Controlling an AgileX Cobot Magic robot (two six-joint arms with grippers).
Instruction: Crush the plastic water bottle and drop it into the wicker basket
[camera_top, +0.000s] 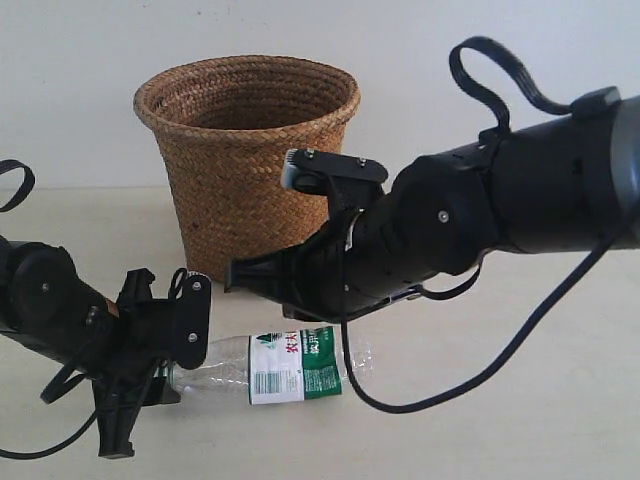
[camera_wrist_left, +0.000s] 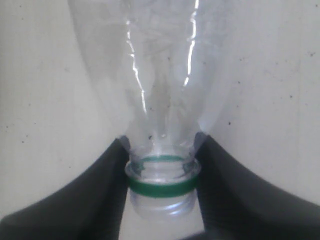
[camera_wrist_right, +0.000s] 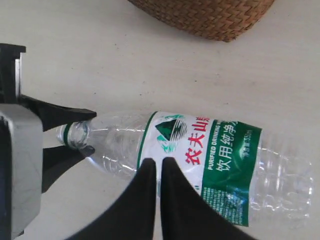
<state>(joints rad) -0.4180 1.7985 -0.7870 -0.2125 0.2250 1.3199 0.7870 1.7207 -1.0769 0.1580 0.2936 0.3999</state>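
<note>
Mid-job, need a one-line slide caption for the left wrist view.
Left gripper shut on the plastic water bottle at its uncapped, green-ringed neck.

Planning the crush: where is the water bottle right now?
In the exterior view the plastic water bottle lies on its side, low centre, in front of the wicker basket, its neck clamped in the left gripper.

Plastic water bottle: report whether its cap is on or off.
Off. The plastic water bottle ends in bare threads with only a green ring, held in the left gripper.
</note>
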